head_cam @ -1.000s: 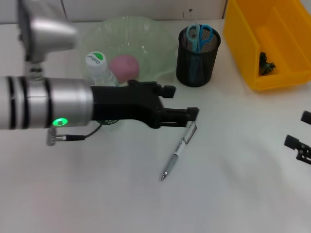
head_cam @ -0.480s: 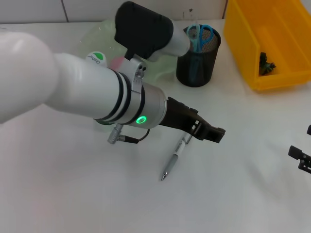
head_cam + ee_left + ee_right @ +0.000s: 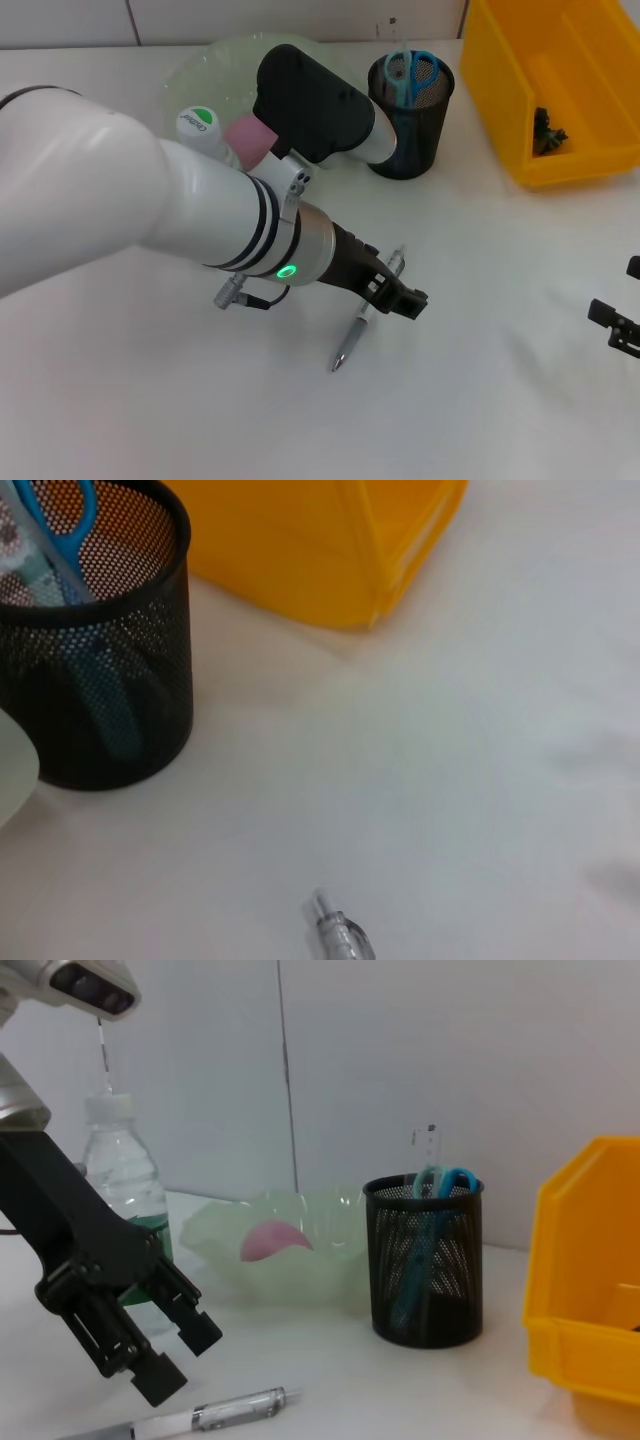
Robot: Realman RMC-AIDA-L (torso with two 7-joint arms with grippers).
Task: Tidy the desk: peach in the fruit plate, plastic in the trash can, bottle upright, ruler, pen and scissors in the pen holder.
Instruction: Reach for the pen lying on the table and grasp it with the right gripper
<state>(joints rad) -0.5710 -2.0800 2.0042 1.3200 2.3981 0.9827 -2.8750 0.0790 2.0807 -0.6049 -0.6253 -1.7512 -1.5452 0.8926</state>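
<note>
A silver pen [image 3: 365, 312] lies on the white desk, tip toward me. My left gripper [image 3: 402, 298] is open, low over the pen's middle; in the right wrist view the left gripper [image 3: 185, 1360] hangs just above the pen [image 3: 200, 1418]. The black mesh pen holder [image 3: 405, 120] holds blue scissors [image 3: 412, 70] and a ruler. A pink peach [image 3: 252, 137] lies in the pale green fruit plate [image 3: 205, 65]. The bottle [image 3: 198, 125] stands upright next to the plate. Dark plastic [image 3: 548, 130] lies in the yellow bin [image 3: 590, 165]. My right gripper [image 3: 622, 300] is open and empty at the right edge.
The left wrist view shows the pen holder [image 3: 95, 680], the yellow bin [image 3: 320, 540] and the pen's back end [image 3: 338, 935]. My large left arm [image 3: 150, 220] covers the left middle of the desk and part of the plate.
My left arm has swung over the desk and its gripper has come down over the pen, drawing back a little toward the left. The pen has not moved. The right gripper sank slightly.
</note>
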